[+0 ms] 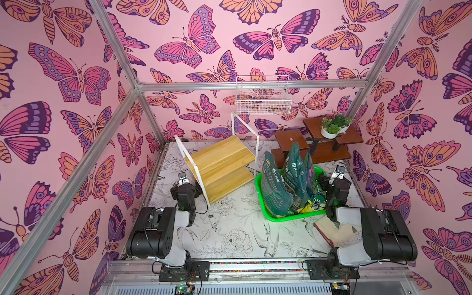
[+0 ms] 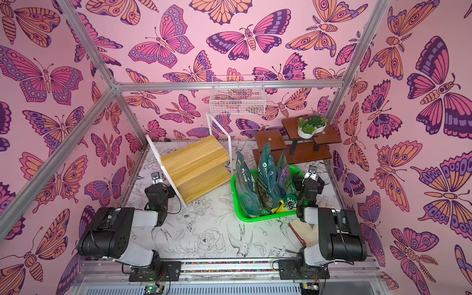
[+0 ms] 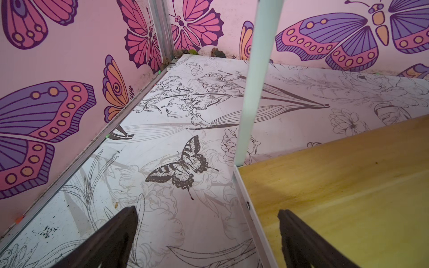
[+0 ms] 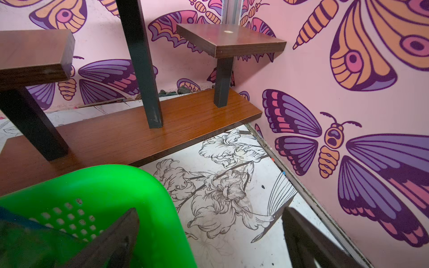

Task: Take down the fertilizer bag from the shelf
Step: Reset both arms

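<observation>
The shelf (image 1: 219, 166) (image 2: 194, 166) stands at the back left of the table, and both its pale yellow boards are bare. Dark green fertilizer bags (image 1: 274, 189) (image 2: 246, 189) stand upright in a green basket (image 1: 293, 217) (image 2: 260, 218) to its right. My left gripper (image 1: 183, 178) (image 3: 207, 210) is open beside the shelf's left front leg. It straddles the white frame rail, with one finger (image 3: 301, 236) toward the upper board. My right gripper (image 1: 338, 173) (image 4: 211, 209) is open at the basket's far right corner, one finger (image 4: 116, 239) over the rim (image 4: 130, 185). It holds nothing.
A dark brown plant stand (image 1: 314, 145) (image 4: 139, 137) with a white pot of succulents (image 1: 333, 126) fills the back right corner. A white wire basket (image 1: 263, 98) hangs on the back wall. A brown-edged booklet (image 1: 332, 229) lies by the right arm. Pink walls close in on three sides.
</observation>
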